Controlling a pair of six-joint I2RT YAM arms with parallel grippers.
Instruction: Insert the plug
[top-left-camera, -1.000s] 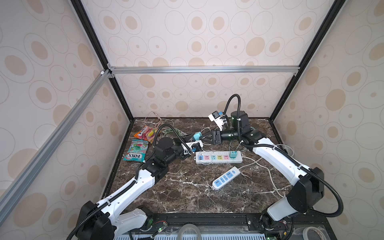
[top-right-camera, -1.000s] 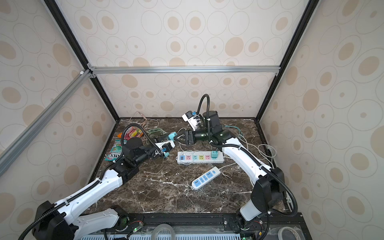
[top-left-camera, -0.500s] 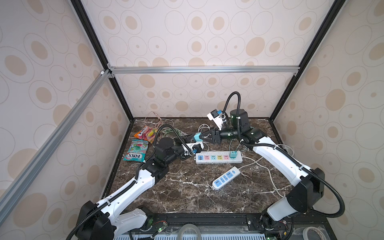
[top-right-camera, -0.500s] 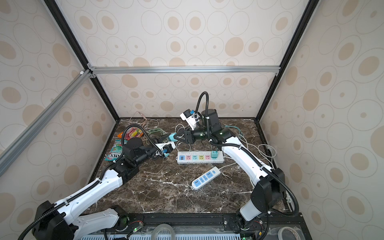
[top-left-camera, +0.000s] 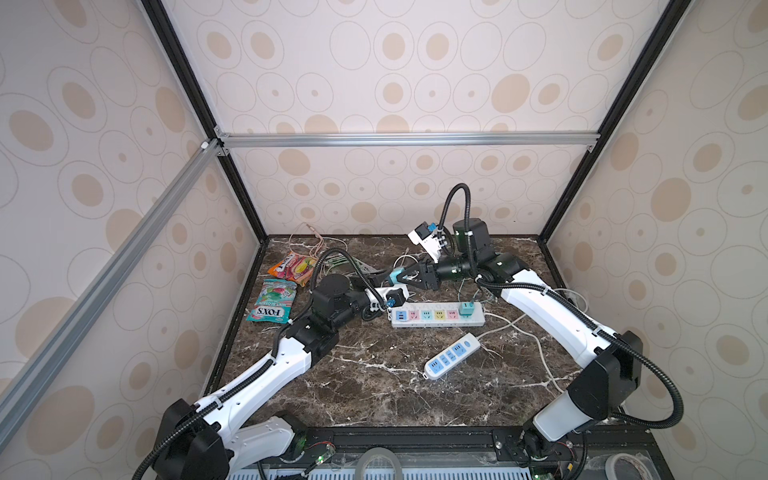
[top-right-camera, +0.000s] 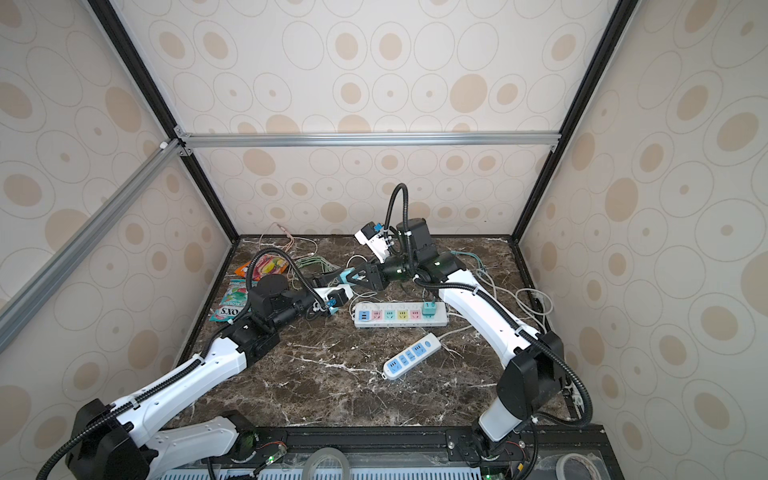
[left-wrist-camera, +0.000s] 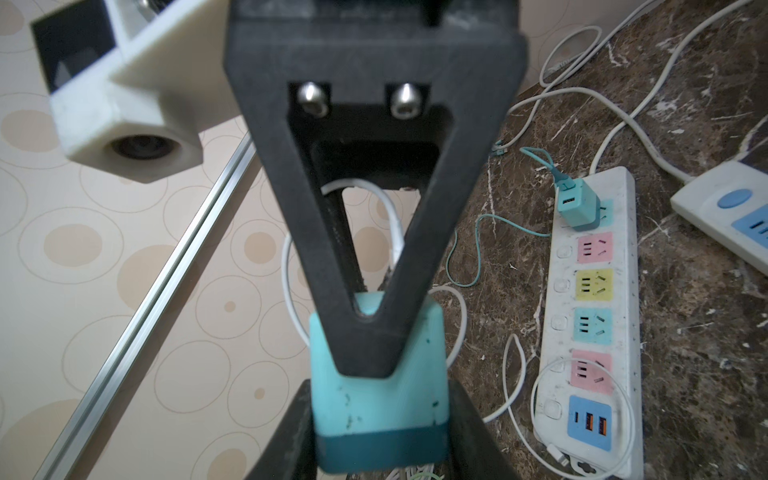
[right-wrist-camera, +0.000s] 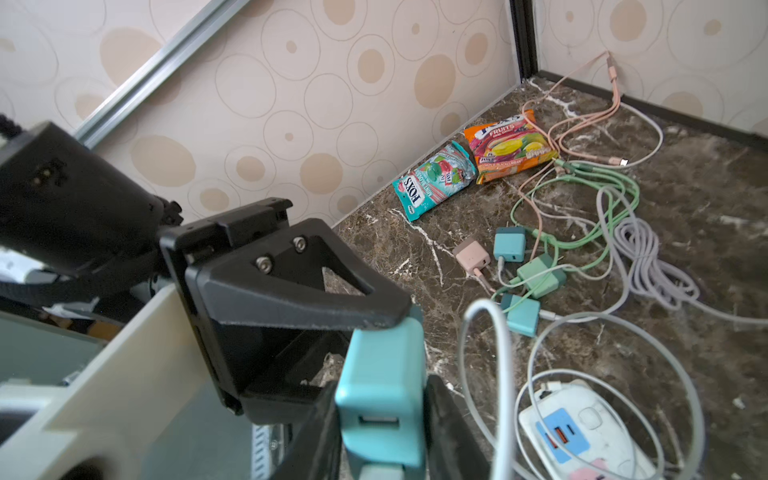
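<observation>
By the left wall lie a FOX'S mint bag (top-left-camera: 272, 301) and a fruit candy bag (top-left-camera: 292, 266), neither part of the task. Next, the left gripper (left-wrist-camera: 379, 399) is partly closed, with both fingers clamped on the sides of the teal charger plug (top-left-camera: 397, 274). It holds the plug in the air above the marble table (top-left-camera: 374, 390), just beyond the strip's left end. What changed: a second ago the right gripper (right-wrist-camera: 382, 386) stood off to the right with wider jaws and a gap to the plug. Now it has slid in and narrowed onto the same plug, its fingers against both flanks, so both arms hold it at once. That reads as a handover midway, with the left not yet released and insertion not begun. To the right on the table is the multicolour power strip (top-left-camera: 436, 323), with a second teal charger (top-left-camera: 466, 309) already seated at its right end. In front of it lies a blue-and-white strip (top-left-camera: 451, 356), untouched. Both top views show only the two grippers meeting, too small to judge contact. The left wrist view shows the right arm's triangular finger flat across the plug, plus the free pink, yellow and teal sockets. The right wrist view shows the plug's USB port, and loose chargers (right-wrist-camera: 540, 276) and cables (right-wrist-camera: 648, 266) behind it. The prongs are hidden in every view, so I can't tell which way they point.
</observation>
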